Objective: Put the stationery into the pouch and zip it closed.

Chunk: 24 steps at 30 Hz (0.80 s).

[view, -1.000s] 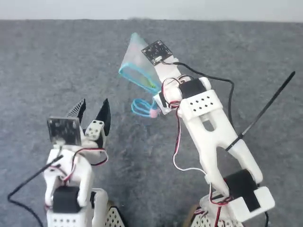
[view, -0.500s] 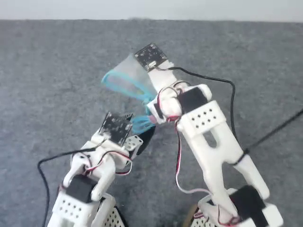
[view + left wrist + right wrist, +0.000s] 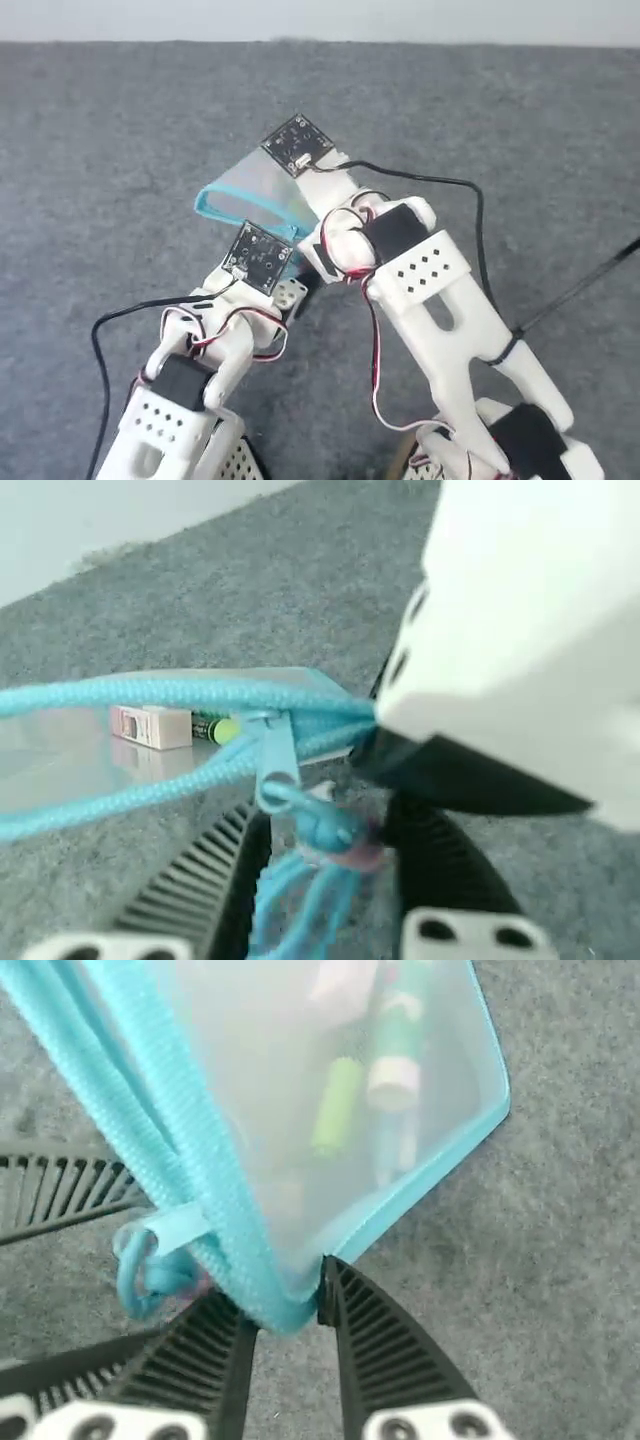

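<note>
A clear pouch point(image 3: 248, 188) with teal zip edging hangs above the grey table. My right gripper point(image 3: 285, 1305) is shut on its lower corner. Through the wall show a green pen point(image 3: 335, 1105), a marker point(image 3: 392, 1055) and a pink eraser point(image 3: 150, 726). The two zip tapes spread apart from the slider point(image 3: 274, 776), so the mouth stands open. A teal cord loop point(image 3: 305, 885) dangles from the slider. My left gripper point(image 3: 330, 880) is open, one ribbed finger on each side of that cord, just beneath the slider. In the high view it sits at the pouch's near end point(image 3: 300, 283).
The grey felt table point(image 3: 100, 150) lies bare around both arms. The right arm's white body point(image 3: 530, 630) hangs very close over the left gripper. Black cables point(image 3: 420, 180) trail from both wrist boards. A pale wall point(image 3: 320, 18) runs along the far edge.
My left arm came down from the near left until its fingers flank the zip cord. The right arm carried the pouch leftward and toward the left arm.
</note>
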Each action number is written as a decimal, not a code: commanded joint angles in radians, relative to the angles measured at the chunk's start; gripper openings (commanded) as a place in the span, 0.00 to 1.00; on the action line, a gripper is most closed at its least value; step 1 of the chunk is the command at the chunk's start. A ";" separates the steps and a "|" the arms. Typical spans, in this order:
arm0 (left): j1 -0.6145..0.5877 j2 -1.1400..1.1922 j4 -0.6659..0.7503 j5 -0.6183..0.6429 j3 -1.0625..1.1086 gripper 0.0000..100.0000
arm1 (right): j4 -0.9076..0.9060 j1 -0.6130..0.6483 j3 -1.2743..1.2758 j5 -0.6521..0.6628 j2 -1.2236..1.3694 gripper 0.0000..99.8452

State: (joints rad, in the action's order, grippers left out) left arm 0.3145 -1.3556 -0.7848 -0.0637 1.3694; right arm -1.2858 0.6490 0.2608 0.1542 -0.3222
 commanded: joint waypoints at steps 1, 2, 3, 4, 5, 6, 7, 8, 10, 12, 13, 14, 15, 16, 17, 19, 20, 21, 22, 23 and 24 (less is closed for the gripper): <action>-0.049 0.008 0.038 -0.009 -0.015 0.01 | 0.021 -0.025 0.008 0.021 -0.051 0.01; -0.075 0.008 0.038 -0.009 -0.016 0.01 | 0.025 -0.033 0.020 0.029 -0.054 0.01; -0.100 0.008 0.040 -0.009 -0.018 0.01 | 0.038 -0.044 0.037 0.034 -0.056 0.01; -0.124 0.008 0.048 -0.009 -0.021 0.01 | 0.050 -0.058 0.054 0.040 -0.051 0.01; -0.144 0.008 0.054 -0.009 -0.022 0.01 | 0.062 -0.068 0.071 0.046 -0.048 0.01; -0.163 0.009 0.058 -0.009 -0.022 0.01 | 0.079 -0.079 0.091 0.054 -0.047 0.01; -0.180 0.009 0.058 -0.009 -0.024 0.01 | 0.087 -0.094 0.109 0.061 -0.044 0.01; -0.190 0.009 0.058 -0.009 -0.024 0.01 | 0.096 -0.108 0.126 0.071 -0.039 0.01; -0.206 0.011 0.058 -0.009 -0.024 0.01 | 0.102 -0.131 0.147 0.089 -0.028 0.01; -0.213 0.009 0.057 -0.009 -0.025 0.01 | 0.107 -0.151 0.160 0.101 -0.016 0.01; -0.221 0.009 0.057 -0.009 -0.025 0.01 | 0.108 -0.159 0.166 0.101 -0.010 0.01; -0.230 0.009 0.057 -0.009 -0.025 0.01 | 0.108 -0.165 0.166 0.101 -0.002 0.01; -0.242 0.009 0.057 -0.009 -0.025 0.01 | 0.108 -0.171 0.167 0.103 0.007 0.01; -0.256 0.009 0.058 -0.009 -0.025 0.01 | 0.111 -0.179 0.167 0.103 0.015 0.01; -0.267 0.009 0.058 -0.009 -0.025 0.01 | 0.114 -0.188 0.167 0.106 0.024 0.01; -0.290 0.009 0.058 -0.009 -0.027 0.01 | 0.120 -0.206 0.167 0.117 0.036 0.01; -0.301 0.009 0.058 -0.009 -0.027 0.01 | 0.120 -0.217 0.167 0.121 0.042 0.01; -0.308 0.009 0.058 -0.009 -0.027 0.01 | 0.120 -0.229 0.167 0.121 0.045 0.01; -0.316 0.009 0.060 -0.009 -0.027 0.01 | 0.120 -0.245 0.167 0.121 0.047 0.01; -0.319 0.009 0.060 -0.009 -0.027 0.01 | 0.120 -0.259 0.167 0.121 0.047 0.01; -0.318 0.011 0.060 -0.009 -0.027 0.01 | 0.120 -0.274 0.167 0.121 0.047 0.01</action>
State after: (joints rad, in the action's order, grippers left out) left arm 0.0092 -1.3525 -0.7587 -0.0606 1.3709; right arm -1.1830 0.4219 0.4388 0.2647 -0.2670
